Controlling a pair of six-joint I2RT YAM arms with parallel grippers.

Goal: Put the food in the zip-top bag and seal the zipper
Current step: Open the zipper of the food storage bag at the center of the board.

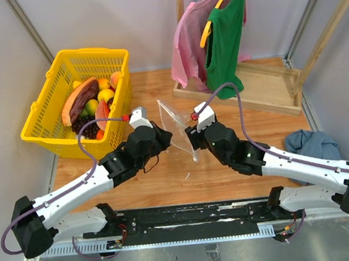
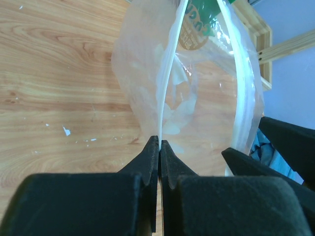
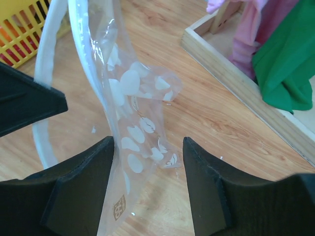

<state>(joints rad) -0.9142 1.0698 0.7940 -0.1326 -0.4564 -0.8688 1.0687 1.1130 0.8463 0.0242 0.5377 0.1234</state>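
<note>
A wooden clothes-rack base [image 1: 264, 89] sits toward the far right of a wood-grain bench [image 1: 168, 181]. Above the base, a green top [image 1: 224, 36] and a pink garment [image 1: 184, 47] hang side by side on a yellow and a blue-grey hanger respectively, with the pink one on the left. Well to the left of the base stands a yellow plastic mesh basket [image 1: 46, 135]. Nearer than the base, at the bench's right edge, lies a crumpled blue cloth [image 1: 311, 143].

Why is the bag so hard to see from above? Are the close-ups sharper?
Top view: the clear zip-top bag nearly vanishes against the table, just faint glints. Left wrist view: its zipper shows crisply, the black jaws lack detail. Right wrist view: white spots clear, jaws dark too.
</note>
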